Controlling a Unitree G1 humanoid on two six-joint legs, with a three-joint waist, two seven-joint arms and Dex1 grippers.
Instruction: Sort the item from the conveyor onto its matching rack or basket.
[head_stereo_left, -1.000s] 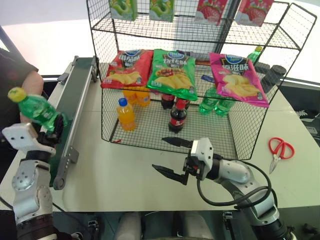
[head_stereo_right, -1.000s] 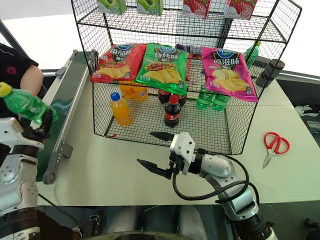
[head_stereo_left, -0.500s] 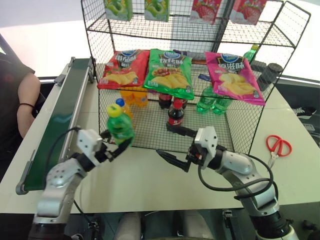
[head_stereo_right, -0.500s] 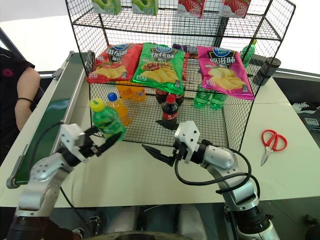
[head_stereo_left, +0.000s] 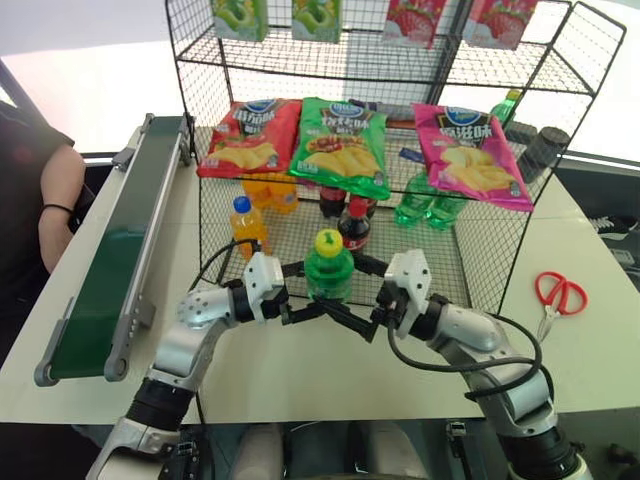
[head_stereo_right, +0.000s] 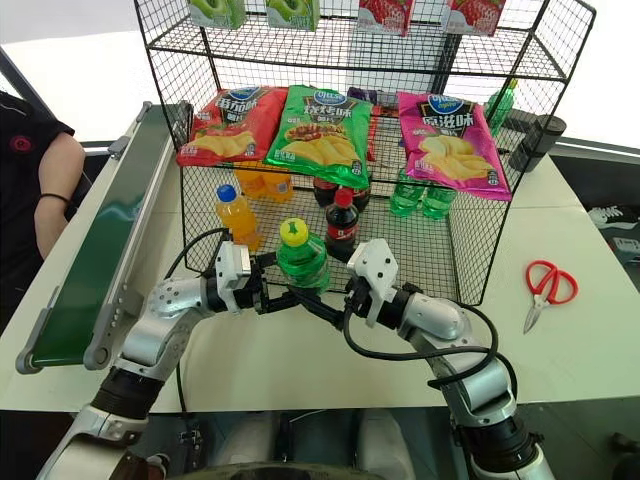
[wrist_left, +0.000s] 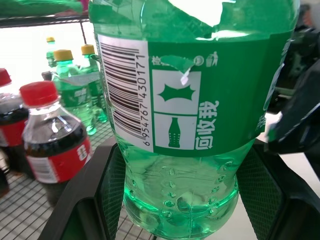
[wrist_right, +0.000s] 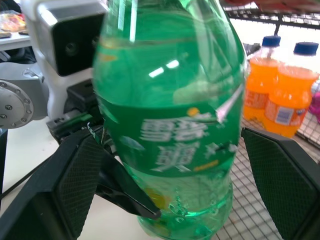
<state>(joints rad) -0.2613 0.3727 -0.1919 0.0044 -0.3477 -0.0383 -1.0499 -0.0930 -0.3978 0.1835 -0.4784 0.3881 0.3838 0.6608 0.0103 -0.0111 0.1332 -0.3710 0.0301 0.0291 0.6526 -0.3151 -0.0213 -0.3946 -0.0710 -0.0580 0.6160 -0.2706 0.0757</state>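
Green bottle (head_stereo_left: 328, 272) (upright) pincer-held (head_stereo_left: 305, 303).

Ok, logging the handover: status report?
Left gripper shut on green soda bottle. Right gripper open, fingers either side of it. Bottle upright before the wire rack; nothing in the way.

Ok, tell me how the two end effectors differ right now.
The left end effector is clamped on the green soda bottle, holding it upright; the right end effector is open, its fingers either side of the bottle without gripping. The left reaches in from the conveyor side, the right from the opposite side. Both meet in front of the rack.
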